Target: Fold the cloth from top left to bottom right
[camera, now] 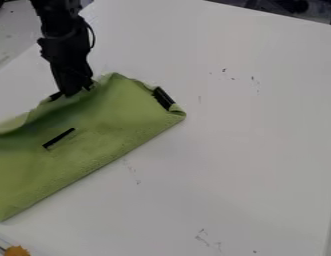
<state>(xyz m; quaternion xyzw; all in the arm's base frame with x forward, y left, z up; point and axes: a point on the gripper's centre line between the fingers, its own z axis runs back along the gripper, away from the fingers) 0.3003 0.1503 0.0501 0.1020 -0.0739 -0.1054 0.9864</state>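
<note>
- Because the tool [73, 93] is right at the top edge of the green cloth [107, 125], a bad grip there could let the edge slip out and flop back.
- I can't tell how far open the tool is, or if it has hold of any cloth.
- The cloth lies on the left side of the white bench [234, 150], bumpy along its top edge.
- If the tool pinches two layers, the whole cloth could slide along and not fold.
- The right corner is curled, so a fold made now might come out lumpy or crooked.
- If the tool pulls too far, the cloth might bunch up near the orange thing [17, 251] at the bottom left.
- The left part of the cloth is cut off by the side of the view.
- It is hard to make out what the black strip [59, 138] and the black patch [163, 98] on the cloth are.
</note>
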